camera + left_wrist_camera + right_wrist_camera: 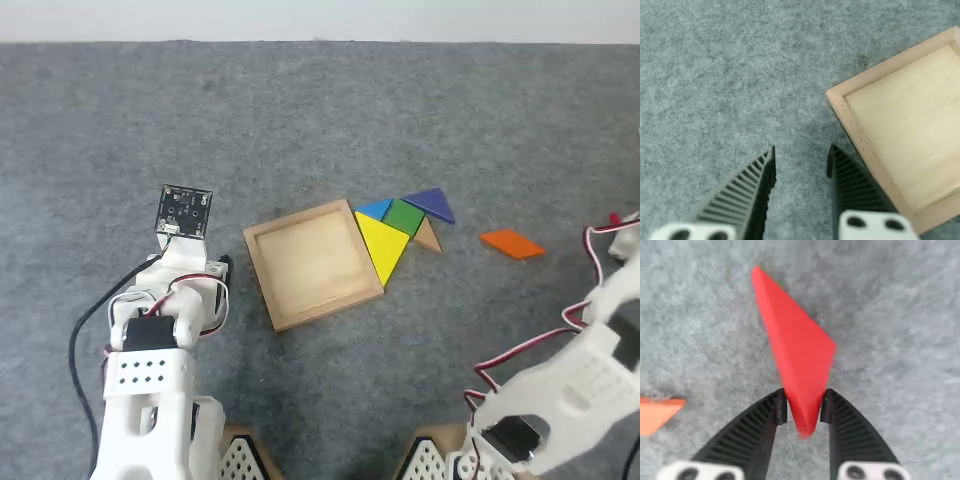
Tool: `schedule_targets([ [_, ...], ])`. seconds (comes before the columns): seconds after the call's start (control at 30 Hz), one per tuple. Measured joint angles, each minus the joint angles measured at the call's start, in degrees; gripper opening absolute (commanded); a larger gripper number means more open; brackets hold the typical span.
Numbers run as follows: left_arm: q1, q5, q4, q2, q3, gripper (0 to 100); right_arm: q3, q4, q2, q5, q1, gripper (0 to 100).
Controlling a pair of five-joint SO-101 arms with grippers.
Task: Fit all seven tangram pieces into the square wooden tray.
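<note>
- Square wooden tray (312,262) sits mid-table on the grey mat, with no pieces in it yet.
- Yellow triangle (383,246) touches the tray's side. Blue triangle (374,209), green square (404,216), purple triangle (432,203) and tan triangle (428,237) are bunched against it.
- Orange parallelogram (512,243) lies alone, apart from the cluster, toward the right arm.
- Right gripper (804,395): jaws nearly closed, pinching the narrow end of the red triangle (795,340). Can't tell whether the piece is lifted or on the mat. It is well apart from the tray.
- Left gripper (801,150): jaws parted, holding nothing, over the mat just beside a tray corner.
- Step, as a judgement: grasping the first piece, so the task has barely started.
- Next move calls for a firm hold, carrying the red triangle past the orange piece and cluster, then laying it flat with its edges against the tray rim.
</note>
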Motion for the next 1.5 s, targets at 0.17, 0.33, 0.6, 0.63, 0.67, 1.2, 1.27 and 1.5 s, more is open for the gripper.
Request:
schedule_targets([
  [0.17,0.0,0.0,0.0,0.0,0.0,17,0.0,0.0,-1.8,-2.0,0.3,11.2],
  [0.33,0.0,0.0,0.0,0.0,0.0,17,0.0,-0.9,-1.8,-3.3,0.6,11.8],
  [0.6,0.0,0.0,0.0,0.0,0.0,17,-2.4,-0.9,2.0,-3.7,-4.8,30.7],
  [0.63,0.0,0.0,0.0,0.0,0.0,17,-3.4,-0.9,3.2,-4.8,-5.3,30.7],
  [0.67,0.0,0.0,0.0,0.0,0.0,17,-4.7,-0.9,4.7,-5.5,-5.6,30.7],
  [1.2,0.0,0.0,0.0,0.0,0.0,17,-25.4,7.3,26.2,0.6,-5.5,30.9],
  [1.27,0.0,0.0,0.0,0.0,0.0,17,-26.4,7.4,27.1,0.8,-5.5,30.7],
  [1.5,0.0,0.0,0.0,0.0,0.0,17,-26.9,8.9,27.4,0.9,-5.5,17.1],
])
